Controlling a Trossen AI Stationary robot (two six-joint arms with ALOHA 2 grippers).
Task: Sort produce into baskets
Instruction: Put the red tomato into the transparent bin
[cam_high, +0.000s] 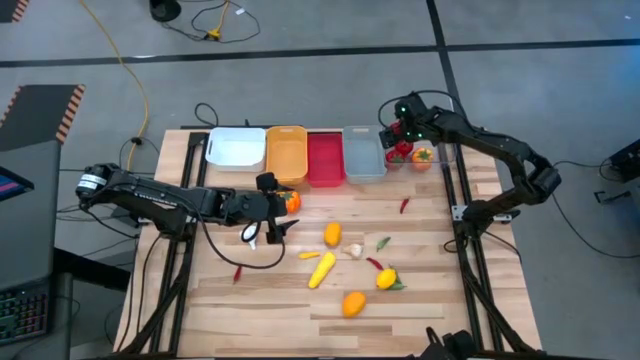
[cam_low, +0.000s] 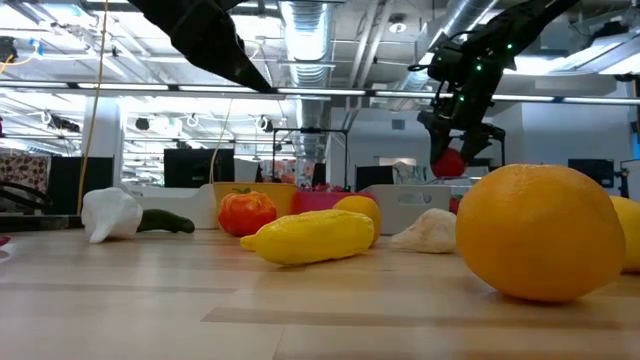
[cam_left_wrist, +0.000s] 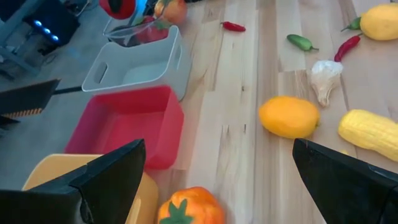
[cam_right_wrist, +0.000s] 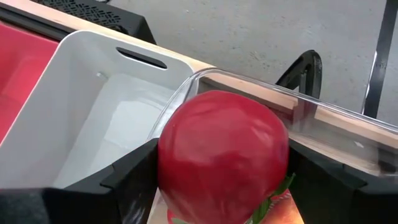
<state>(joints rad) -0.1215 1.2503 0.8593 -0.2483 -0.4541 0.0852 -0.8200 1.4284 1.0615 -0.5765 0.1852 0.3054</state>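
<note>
Above clear bin (cam_high: 432, 160), right pincer (cam_right_wrist: 221, 180) grips tomato (cam_right_wrist: 224, 155).

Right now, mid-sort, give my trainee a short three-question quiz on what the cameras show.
1. True or false: the right tool holds a red tomato above the clear bin.
2. Which bin sits directly between the orange bin and the grey bin? A white, B red, C clear.
3. Fill in: the left tool stands open near an orange ____ with a green stem, beside the orange bin.

Key
1. True.
2. B, the red bin.
3. Pepper.
</note>
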